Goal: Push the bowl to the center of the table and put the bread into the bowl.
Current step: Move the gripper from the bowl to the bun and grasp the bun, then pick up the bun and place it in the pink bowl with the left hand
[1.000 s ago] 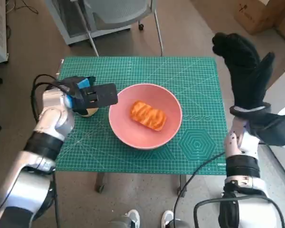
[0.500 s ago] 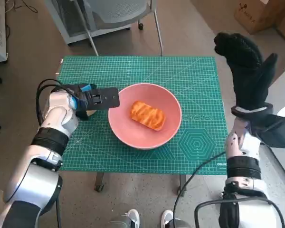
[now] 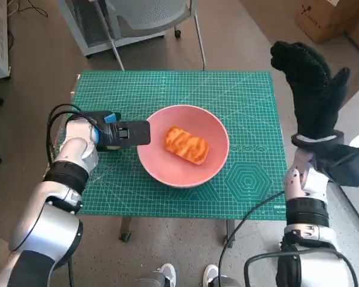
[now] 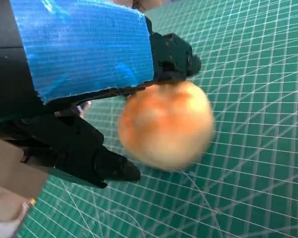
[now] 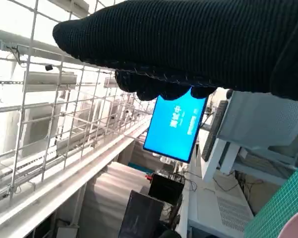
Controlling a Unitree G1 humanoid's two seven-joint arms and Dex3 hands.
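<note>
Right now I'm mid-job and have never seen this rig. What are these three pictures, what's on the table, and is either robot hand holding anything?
This is a humanoid robot with two arms. The wide picture looks down from its head. The other two come from cameras behind each wrist.

On the green mat stands a pink bowl, about central, with a striped bread inside it.

The left robot hand, taped blue, lies low beside the bowl's rim. Its wrist picture shows a round golden bun on the mat, close between its fingers. The bun is blurred, so I cannot tell whether it is gripped.

The right robot hand, in the black glove, is raised off to the side and holds nothing. Its wrist camera shows the glove, the room and a bit of the mat and bowl.
</note>
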